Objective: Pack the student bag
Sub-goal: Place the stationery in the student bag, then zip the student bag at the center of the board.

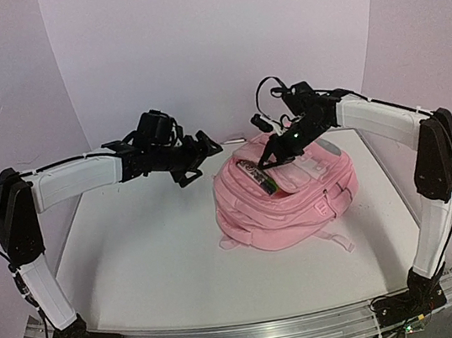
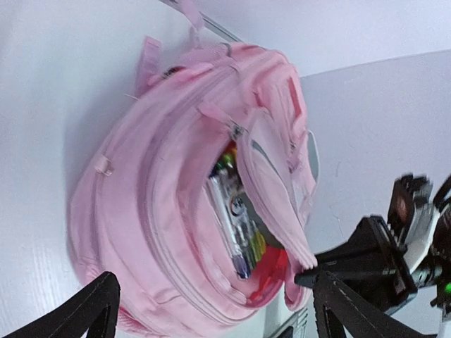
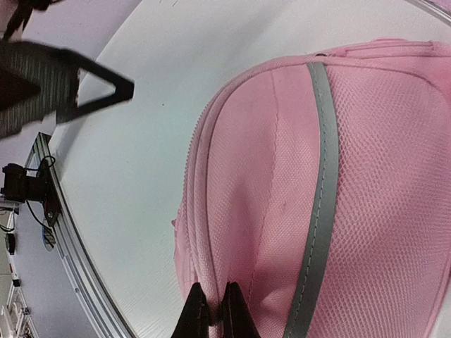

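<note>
Student bag (image 1: 286,202) lies on the table (image 1: 136,250), right of centre, its pocket flap (image 2: 275,204) pinched up by the closed right gripper (image 1: 277,158). The left gripper (image 1: 198,163) hangs wide, empty. If the flap slips, the protruding marker pack (image 1: 257,177) could snag or spill.

White table (image 1: 137,259), pale lilac walls (image 1: 216,43)

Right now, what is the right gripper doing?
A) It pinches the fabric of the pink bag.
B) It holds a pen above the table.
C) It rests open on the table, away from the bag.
A: the right gripper is shut on a flap edge of the student bag, at its open pocket.
</note>
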You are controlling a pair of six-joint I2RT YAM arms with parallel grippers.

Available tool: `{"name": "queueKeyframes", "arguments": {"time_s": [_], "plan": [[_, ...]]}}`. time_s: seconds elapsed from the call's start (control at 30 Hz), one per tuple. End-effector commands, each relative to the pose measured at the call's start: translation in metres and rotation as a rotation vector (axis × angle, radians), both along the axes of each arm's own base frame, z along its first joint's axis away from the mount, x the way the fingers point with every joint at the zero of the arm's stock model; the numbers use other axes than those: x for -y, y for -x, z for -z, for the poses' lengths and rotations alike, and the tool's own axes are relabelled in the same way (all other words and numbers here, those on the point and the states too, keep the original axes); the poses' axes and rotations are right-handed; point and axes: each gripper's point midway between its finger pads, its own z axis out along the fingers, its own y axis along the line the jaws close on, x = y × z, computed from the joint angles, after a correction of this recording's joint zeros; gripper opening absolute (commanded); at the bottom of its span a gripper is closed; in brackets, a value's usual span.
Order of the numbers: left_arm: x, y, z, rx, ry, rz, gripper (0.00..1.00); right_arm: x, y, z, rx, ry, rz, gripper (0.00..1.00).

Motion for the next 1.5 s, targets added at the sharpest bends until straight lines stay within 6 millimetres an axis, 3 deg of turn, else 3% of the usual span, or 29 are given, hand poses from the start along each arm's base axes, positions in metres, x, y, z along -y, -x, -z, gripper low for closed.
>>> {"name": "queueKeyframes", "arguments": {"time_s": [0.0,0.13,0.3,0.5,0.6,0.8,0.93,1.1,1.47], "plan": [[-0.021,-0.003,-0.009,0.038,-0.110,0.037,0.98,-0.003,0.031,-0.003,0.029,-0.001,-0.090,0.00],[-0.012,-0.006,-0.008,0.049,-0.126,0.125,1.00,0.022,0.040,0.006,0.023,0.078,-0.103,0.00],[0.016,-0.010,-0.018,0.106,-0.029,0.275,0.99,0.058,0.055,0.024,0.016,0.196,-0.156,0.00],[0.044,-0.013,-0.015,0.104,0.021,0.462,0.84,0.098,0.060,0.038,-0.003,0.319,-0.209,0.00],[0.049,-0.010,-0.015,0.136,0.058,0.549,0.83,0.117,0.063,0.039,0.017,0.382,-0.272,0.00],[0.045,-0.006,0.004,0.320,-0.065,0.689,0.81,0.145,0.073,0.049,0.011,0.467,-0.354,0.02],[0.045,-0.005,0.005,0.504,-0.134,0.793,0.75,0.148,0.075,0.053,-0.003,0.456,-0.364,0.05],[0.061,0.001,0.007,0.698,-0.211,0.927,0.71,0.145,0.076,0.054,-0.023,0.437,-0.364,0.06],[0.100,0.016,0.035,0.877,-0.313,1.087,0.70,0.142,0.080,0.051,-0.060,0.412,-0.331,0.08]]}}
